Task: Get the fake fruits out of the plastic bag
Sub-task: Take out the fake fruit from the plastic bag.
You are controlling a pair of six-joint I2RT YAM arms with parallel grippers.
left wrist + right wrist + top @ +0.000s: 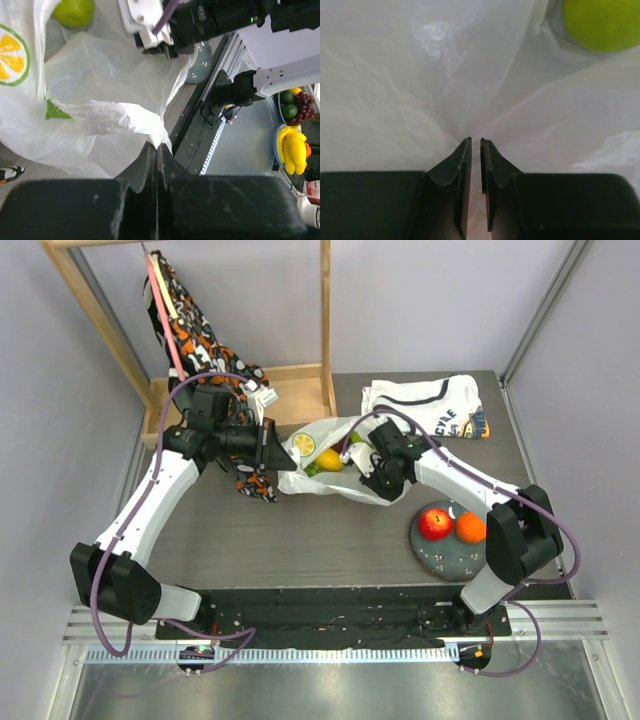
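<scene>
The plastic bag [335,483] lies crumpled mid-table, its citrus-slice print [303,445] facing up. Inside it show a yellow piece [329,459] and a green fruit [358,438]. My left gripper [285,455] is shut on the bag's left edge; in the left wrist view a twist of film [155,131] sticks out of the tips [156,145]. A green apple [74,11] shows through the bag. My right gripper [368,472] presses into the bag's right side, jaws nearly together with film [395,90] drawn into the slit [475,141]. A green apple [600,22] lies beyond. A red apple [434,523] and an orange [470,528] rest on a grey plate [440,558].
A folded white shirt [425,405] lies at the back right. A wooden rack [300,380] with a patterned cloth [200,340] stands at the back left. The left wrist view shows a bowl with bananas and another with grapes [292,140] beyond the table's near edge.
</scene>
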